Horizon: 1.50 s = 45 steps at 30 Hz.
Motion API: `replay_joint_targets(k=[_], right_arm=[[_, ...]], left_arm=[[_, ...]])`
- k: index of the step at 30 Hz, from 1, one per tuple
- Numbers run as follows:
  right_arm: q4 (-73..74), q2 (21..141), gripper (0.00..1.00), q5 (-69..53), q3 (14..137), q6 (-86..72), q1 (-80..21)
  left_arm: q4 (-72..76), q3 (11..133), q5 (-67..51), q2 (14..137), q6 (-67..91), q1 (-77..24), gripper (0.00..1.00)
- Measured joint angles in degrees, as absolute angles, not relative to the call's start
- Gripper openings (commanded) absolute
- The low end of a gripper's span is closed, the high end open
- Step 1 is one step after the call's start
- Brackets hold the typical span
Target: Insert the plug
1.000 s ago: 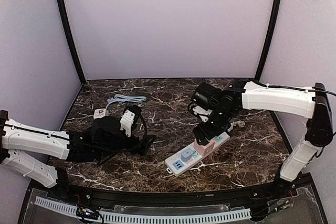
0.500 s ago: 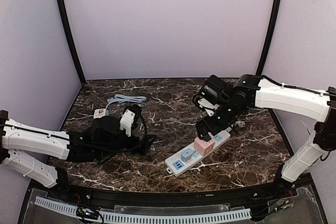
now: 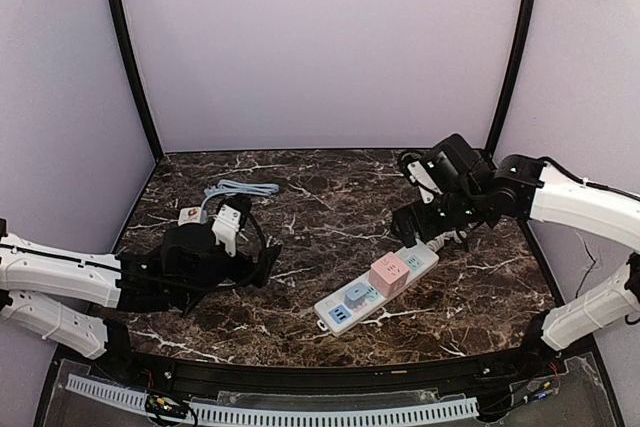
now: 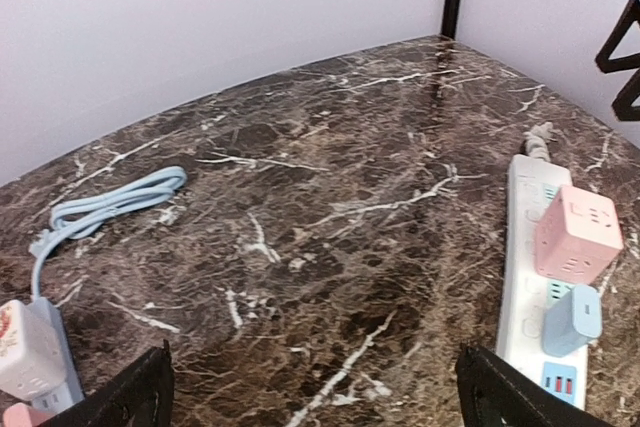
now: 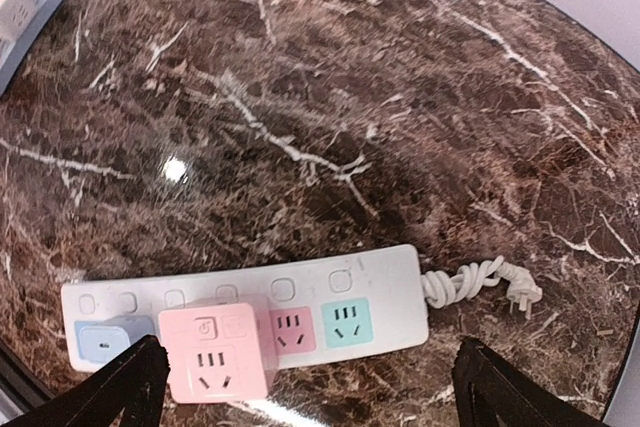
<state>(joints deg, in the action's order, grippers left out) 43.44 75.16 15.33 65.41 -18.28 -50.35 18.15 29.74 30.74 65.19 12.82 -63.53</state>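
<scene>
A white power strip (image 3: 415, 268) lies on the marble table right of centre. A pink cube plug (image 3: 388, 273) sits plugged into it, with a blue adapter (image 3: 357, 294) beside it. The strip (image 5: 390, 277), pink cube (image 5: 215, 355) and blue adapter (image 5: 100, 339) also show in the right wrist view, and the strip (image 4: 524, 247), cube (image 4: 577, 235) and adapter (image 4: 574, 317) in the left wrist view. My right gripper (image 3: 432, 224) is open and empty, above the strip's far end. My left gripper (image 3: 262, 262) is open and empty, left of the strip.
A light blue cable (image 3: 238, 190) with a white patterned adapter (image 3: 190, 215) lies at the back left; both show in the left wrist view, cable (image 4: 110, 202) and adapter (image 4: 30, 347). The strip's knotted white cord (image 5: 480, 282) trails off its far end.
My right gripper has let go of the pink cube plug, opened and risen back to the right. The cube stays in the strip. My left arm has drawn back slightly to the left.
</scene>
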Motion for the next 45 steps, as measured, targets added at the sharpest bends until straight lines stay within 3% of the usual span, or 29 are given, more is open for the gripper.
replay_joint_targets(k=[11,26,37,45], right_arm=[[23.9,58.5,0.99,18.6,53.2,-17.5,-42.8],[4.0,45.1,0.99,23.0,36.2,-9.7,-41.5],[-8.7,41.0,0.99,20.8,26.9,-11.0,-41.5],[-18.4,43.6,0.99,20.6,21.7,-2.6,-41.5]], left_arm=[[16.4,30.0,43.6,61.1,6.6,-56.9,0.99],[16.1,28.5,49.3,58.2,0.6,-45.1,0.99],[20.4,27.2,53.8,61.1,-6.6,-41.3,0.99],[32.4,19.6,48.2,60.6,-11.4,-27.8,0.98]])
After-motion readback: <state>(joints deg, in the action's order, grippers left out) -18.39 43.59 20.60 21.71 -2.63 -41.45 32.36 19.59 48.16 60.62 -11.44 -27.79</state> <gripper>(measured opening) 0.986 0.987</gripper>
